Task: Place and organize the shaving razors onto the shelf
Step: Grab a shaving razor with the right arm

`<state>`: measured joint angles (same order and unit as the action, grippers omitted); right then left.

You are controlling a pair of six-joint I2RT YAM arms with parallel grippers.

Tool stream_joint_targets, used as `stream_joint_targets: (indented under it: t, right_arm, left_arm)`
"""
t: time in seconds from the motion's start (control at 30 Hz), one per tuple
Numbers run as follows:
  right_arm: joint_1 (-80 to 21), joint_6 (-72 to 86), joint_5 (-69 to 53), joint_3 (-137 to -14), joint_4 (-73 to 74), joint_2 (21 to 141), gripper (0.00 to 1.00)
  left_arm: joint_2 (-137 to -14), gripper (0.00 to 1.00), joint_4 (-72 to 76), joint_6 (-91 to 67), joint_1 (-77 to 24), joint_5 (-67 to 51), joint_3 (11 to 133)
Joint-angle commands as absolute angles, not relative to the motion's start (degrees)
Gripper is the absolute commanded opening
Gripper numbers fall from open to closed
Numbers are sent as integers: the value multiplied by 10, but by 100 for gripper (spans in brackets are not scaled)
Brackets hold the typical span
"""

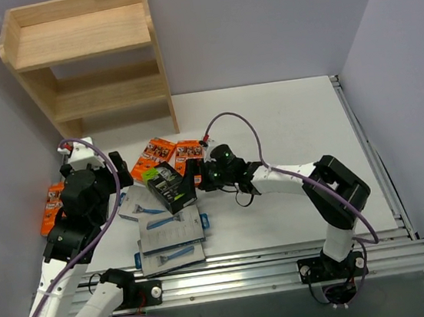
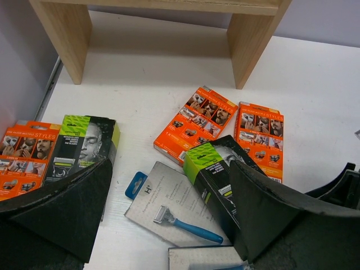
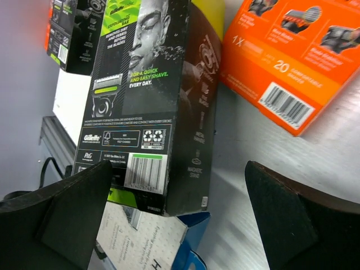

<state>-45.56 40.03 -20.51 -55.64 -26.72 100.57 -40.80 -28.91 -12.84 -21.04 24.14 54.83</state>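
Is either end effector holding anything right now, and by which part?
Nothing is held: left end effector and right end effector are open, the right one facing the black box without gripping it.

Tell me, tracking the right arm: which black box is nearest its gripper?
The central black box, overlapping a grey card; the other box lies far left.

White arms (image 1: 288, 181) with black joints, purple cables (image 1: 231, 114) and black wedge-shaped fingers (image 2: 62, 216)

Two-tier light-wood shelf (image 1: 84, 66) stands upright, far left. Nearer, flat orange packs (image 1: 164, 155), black lime-sided box (image 1: 167, 187) and overlapping grey cards (image 1: 171, 237) lie scattered.
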Motion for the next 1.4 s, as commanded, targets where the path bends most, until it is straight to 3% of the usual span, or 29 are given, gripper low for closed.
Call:
stream_joint_targets:
  t: [0.0, 0.47, 0.63, 0.83, 0.87, 0.97, 1.27, 1.37]
  right_arm:
    - [-469, 435, -231, -567, -305, 1020, 100]
    - [-486, 580, -316, -532, -480, 1094, 96]
    - [-485, 638, -366, -519, -592, 1107, 79]
    - [-482, 677, -388, -520, -650, 1109, 49]
    - [-480, 678, -392, -525, -651, 1107, 38]
    - [-477, 680, -395, -533, -650, 1103, 23]
    - [-453, 679, -417, -581, -626, 1076, 0]
    - [-426, 663, -430, -591, -589, 1053, 0]
  left_arm:
    - [-404, 94, -280, -126, -212, 229, 571]
    - [-396, 94, -278, -126, -212, 222, 569]
    - [-398, 94, -279, -126, -212, 220, 569]
    - [-397, 94, -278, -126, -212, 222, 568]
    - [-397, 94, -278, -126, -212, 222, 568]
    - [-398, 94, -277, -126, -212, 224, 568]
    - [-401, 94, -278, -125, -212, 233, 567]
    - [-401, 94, -278, -124, -212, 239, 565]
